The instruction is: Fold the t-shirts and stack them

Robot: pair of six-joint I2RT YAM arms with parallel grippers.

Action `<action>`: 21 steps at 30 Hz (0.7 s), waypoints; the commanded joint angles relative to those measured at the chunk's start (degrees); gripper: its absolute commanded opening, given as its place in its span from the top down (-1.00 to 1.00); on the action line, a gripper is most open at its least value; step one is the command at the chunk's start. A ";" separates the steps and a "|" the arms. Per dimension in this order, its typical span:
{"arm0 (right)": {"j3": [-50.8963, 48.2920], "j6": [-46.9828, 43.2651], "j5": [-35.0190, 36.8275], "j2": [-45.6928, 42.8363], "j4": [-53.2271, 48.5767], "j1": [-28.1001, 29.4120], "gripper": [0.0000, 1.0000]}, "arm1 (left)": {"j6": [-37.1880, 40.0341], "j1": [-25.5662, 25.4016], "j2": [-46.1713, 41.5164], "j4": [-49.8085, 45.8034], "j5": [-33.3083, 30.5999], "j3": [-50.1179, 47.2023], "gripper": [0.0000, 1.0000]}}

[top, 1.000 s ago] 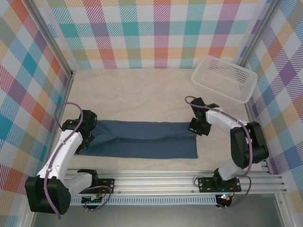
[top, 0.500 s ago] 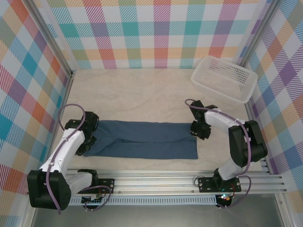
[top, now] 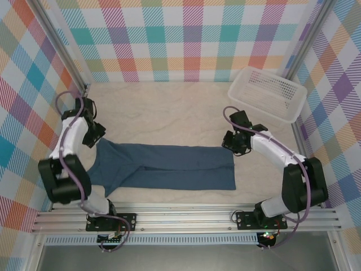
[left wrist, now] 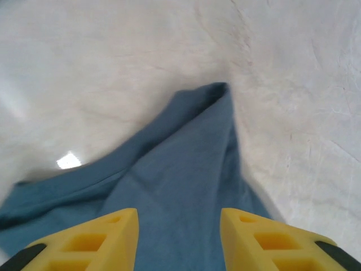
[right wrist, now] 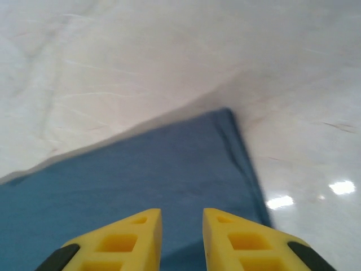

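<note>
Left gripper [top: 97, 136]: at the far-left corner of the t-shirt [top: 169, 166], close to the left wall, seen from the top camera.
Left fingers [left wrist: 84, 240]: the two yellow pads stand well apart; I see no cloth pinched between them. The blue cloth shows through the gap, lying beyond and below them.
T-shirt under the left wrist [left wrist: 180, 169]: one corner runs to a point on the pale table, with soft folds fanning back toward the fingers.
T-shirt, place: on the table [top: 169, 107], in the near half, stretched left to right between the two grippers.
T-shirt, look: plain slate-blue and matte, folded into a long narrow band. A lengthwise crease runs down its middle; the left end is wider and rumpled, the right end square and flat.
Right gripper [top: 232, 145]: over the far-right corner of the band, seen from the top camera.
Right fingers [right wrist: 248, 243]: the yellow pads are parted by a narrow gap only and clamp nothing I can see.
T-shirt under the right wrist [right wrist: 141, 169]: a smooth, flat corner lies just ahead of the fingertips, its edge slightly blurred.
White mesh basket [top: 265, 90]: at the far-right corner of the table, well apart from the t-shirt.
</note>
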 commanded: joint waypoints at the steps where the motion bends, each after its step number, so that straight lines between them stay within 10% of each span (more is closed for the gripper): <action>1: 1.69 -1.05 -6.23 5.68 3.99 -0.51 0.45 | 6.80 2.22 6.09 4.13 8.35 3.03 0.11; 14: 5.16 -0.68 -5.72 14.27 3.82 -2.53 0.40 | 15.67 3.64 16.37 6.91 4.34 6.56 0.17; 21: 7.63 0.95 -4.06 16.42 1.66 -3.23 0.48 | 15.72 3.66 17.95 6.97 1.90 5.52 0.56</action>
